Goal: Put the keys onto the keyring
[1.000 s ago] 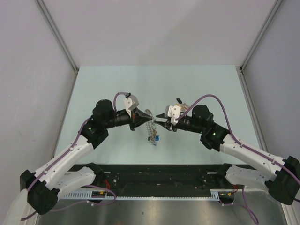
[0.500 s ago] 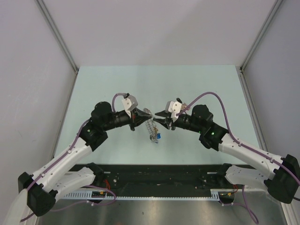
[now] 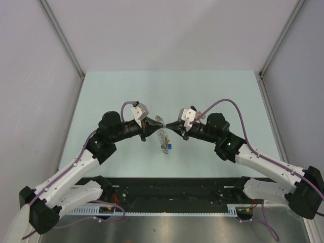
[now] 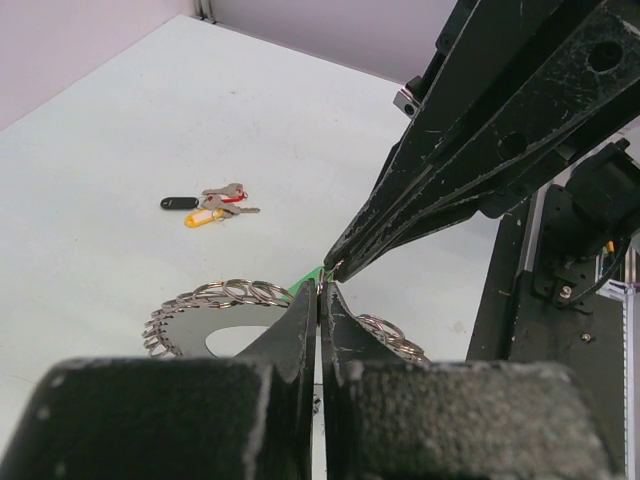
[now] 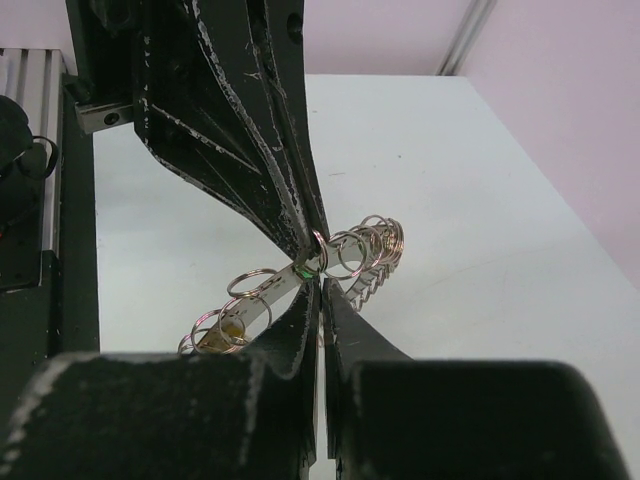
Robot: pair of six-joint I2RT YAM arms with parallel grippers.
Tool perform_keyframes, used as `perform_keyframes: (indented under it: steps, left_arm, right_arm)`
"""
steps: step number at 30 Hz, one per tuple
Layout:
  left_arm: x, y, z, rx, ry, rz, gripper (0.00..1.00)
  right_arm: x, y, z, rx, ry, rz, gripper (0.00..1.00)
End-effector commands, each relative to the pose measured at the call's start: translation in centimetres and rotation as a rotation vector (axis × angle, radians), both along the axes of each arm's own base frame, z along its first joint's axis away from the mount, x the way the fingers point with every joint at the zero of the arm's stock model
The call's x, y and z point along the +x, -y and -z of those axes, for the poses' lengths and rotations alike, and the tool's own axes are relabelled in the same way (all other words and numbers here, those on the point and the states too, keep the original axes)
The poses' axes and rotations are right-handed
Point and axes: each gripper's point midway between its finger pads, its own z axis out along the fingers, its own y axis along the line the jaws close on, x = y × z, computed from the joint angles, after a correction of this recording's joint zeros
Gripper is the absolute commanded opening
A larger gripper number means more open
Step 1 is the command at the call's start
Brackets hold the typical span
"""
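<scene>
Pale grey walls (image 3: pixel 40 76) close in the left, far and right sides of the light green table (image 3: pixel 202 91), and a black rail (image 3: pixel 172 188) runs along its near edge. From overhead I see both arms meeting near the table's middle, well away from every edge, with the whole far half of the table free for moving. My left gripper (image 3: pixel 159 121) is fully closed and pinches the rim of the keyring (image 3: pixel 162 135), which hangs below the tips, clear of the table. My right gripper (image 3: pixel 170 126) is closed too, its tips touching the left tips at that same rim. I cannot tell whether it grips the ring itself or only the green sliver (image 4: pixel 308 278) that shows at the meeting point. The right wrist view shows the ring nearly edge-on, its fringe of small silver split rings (image 5: pixel 365 245) fanning out beyond the left fingers (image 5: pixel 285 190). A blue key (image 3: pixel 170 147) dangles at the ring's lowest point in the overhead view only. The left wrist view shows a loose bunch of keys (image 4: pixel 208 205) with black, red and yellow tags, lying on the table well apart from the ring.
</scene>
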Motion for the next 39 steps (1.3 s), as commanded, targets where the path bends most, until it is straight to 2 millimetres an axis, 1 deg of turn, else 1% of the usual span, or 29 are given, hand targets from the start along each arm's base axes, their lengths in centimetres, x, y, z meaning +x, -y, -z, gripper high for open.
perform_keyframes:
  steps: [1, 8, 12, 16, 17, 18, 19, 20, 21, 22, 23, 25, 26, 27, 29, 30, 31, 33, 34, 35, 36, 38, 39]
  left_arm:
    - [0.5, -0.4, -4.1, -0.131, 0.1, -0.061, 0.0]
    - [0.5, -0.6, -5.5, -0.277, 0.097, -0.099, 0.01]
    - [0.4, -0.3, -5.4, -0.314, 0.099, -0.101, 0.0]
    - [0.2, -0.4, -4.8, -0.313, 0.089, -0.101, 0.0]
    - [0.0, -0.4, -4.6, -0.306, 0.084, -0.099, 0.02]
    - [0.1, -0.5, -4.4, -0.298, 0.087, -0.103, 0.05]
    - [0.0, -0.6, -4.2, -0.288, 0.086, -0.106, 0.09]
    - [0.0, -0.8, -3.7, -0.267, 0.077, -0.11, 0.19]
    - [-0.1, -1.1, -3.6, -0.251, 0.093, -0.119, 0.23]
    - [0.0, -1.2, -3.2, -0.223, 0.083, -0.125, 0.27]
    - [-0.1, -1.4, -3.0, -0.204, 0.087, -0.125, 0.32]
    - [-0.3, -1.6, -2.6, -0.147, 0.102, -0.11, 0.36]
    - [-0.4, -1.7, -2.5, -0.126, 0.104, -0.098, 0.39]
    - [-0.8, -1.3, -2.1, -0.092, 0.11, -0.049, 0.4]
    - [-0.8, -1.4, -1.6, -0.026, 0.104, -0.009, 0.43]
    - [-1.3, -0.8, -0.7, 0.008, 0.083, 0.057, 0.44]
    - [-1.5, -0.8, -0.6, 0.044, 0.057, 0.08, 0.45]
    - [-2.1, -0.4, -0.1, 0.098, 0.074, 0.158, 0.47]
    - [-2.1, -0.2, 0.5, 0.137, 0.041, 0.182, 0.48]
    - [-2.0, -0.2, 0.8, 0.167, 0.068, 0.206, 0.48]
    - [-2.4, -0.3, 1.7, 0.203, 0.041, 0.232, 0.48]
    - [-2.2, 0.1, 1.9, 0.24, 0.069, 0.281, 0.49]
    - [-2.5, 0.0, 1.8, 0.256, 0.068, 0.304, 0.49]
  right_arm:
    - [-0.2, -0.5, -1.8, 0.031, 0.053, -0.02, 0.0]
    - [-0.8, -1.4, -1.3, 0.018, 0.067, -0.054, 0.0]
    - [-1.0, -1.8, -1.2, 0.017, 0.071, -0.068, 0.0]
    - [-0.8, -1.4, -1.1, 0.001, 0.087, -0.05, 0.0]
    - [-0.7, -1.2, -1.0, -0.011, 0.094, -0.041, 0.0]
    - [-0.6, -1.1, -0.9, -0.019, 0.1, -0.039, 0.0]
    - [-0.8, -1.0, -1.1, -0.02, 0.111, -0.037, 0.0]
    - [-0.7, -0.8, -1.0, -0.033, 0.121, -0.035, 0.0]
    - [-0.7, -0.7, -0.9, -0.04, 0.127, -0.034, 0.0]
    - [-0.8, -0.5, -0.8, -0.047, 0.129, -0.032, 0.0]
    - [-0.8, -0.4, -0.9, -0.053, 0.144, -0.034, 0.0]
    - [-1.1, -0.3, -0.7, -0.065, 0.151, -0.044, 0.0]
    - [-1.1, -0.2, -0.8, -0.071, 0.163, -0.048, 0.0]
    - [-1.2, -0.2, -0.7, -0.075, 0.169, -0.055, 0.0]
    - [-1.5, -0.1, -0.7, -0.082, 0.175, -0.071, 0.0]
    - [-1.6, -0.2, -0.6, -0.087, 0.182, -0.076, 0.0]
    - [-1.7, -0.2, -0.5, -0.093, 0.183, -0.085, 0.0]
    - [-1.9, 0.0, -0.5, -0.099, 0.195, -0.094, 0.0]
    - [-2.0, 0.0, -0.4, -0.105, 0.196, -0.098, 0.0]
    - [-2.0, 0.1, -0.5, -0.106, 0.201, -0.1, 0.0]
    - [-2.2, 0.1, -0.4, -0.113, 0.207, -0.108, 0.0]
    - [-2.5, 0.1, -0.5, -0.112, 0.21, -0.118, 0.0]
    - [-2.5, 0.2, -0.3, -0.118, 0.209, -0.125, 0.0]
